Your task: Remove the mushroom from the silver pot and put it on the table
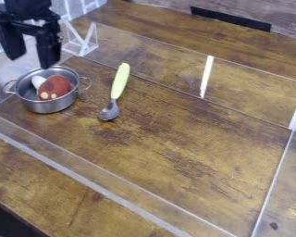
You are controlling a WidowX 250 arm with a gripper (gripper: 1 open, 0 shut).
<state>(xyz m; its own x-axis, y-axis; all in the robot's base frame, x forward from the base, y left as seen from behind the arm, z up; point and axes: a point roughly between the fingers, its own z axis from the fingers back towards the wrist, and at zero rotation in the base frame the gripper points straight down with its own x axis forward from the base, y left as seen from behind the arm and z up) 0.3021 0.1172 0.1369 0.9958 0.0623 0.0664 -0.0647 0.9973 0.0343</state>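
The silver pot [30,105] stands on the table [188,139] at the left. Inside it lies the mushroom [56,87], red-orange cap to the right and pale stem to the left. My gripper [30,58] hangs at the upper left, pointing down, just behind and above the pot's far rim. Its two dark fingers [14,44] stand wide apart and open, with nothing between them. The arm above them is cut off by the picture's top edge.
A spoon [117,86] with a yellow-green handle lies right of the pot. A clear plastic stand [79,39] stands at the back left. Clear plastic walls [138,205] border the work area, and a bright reflection [206,76] shows at mid-right.
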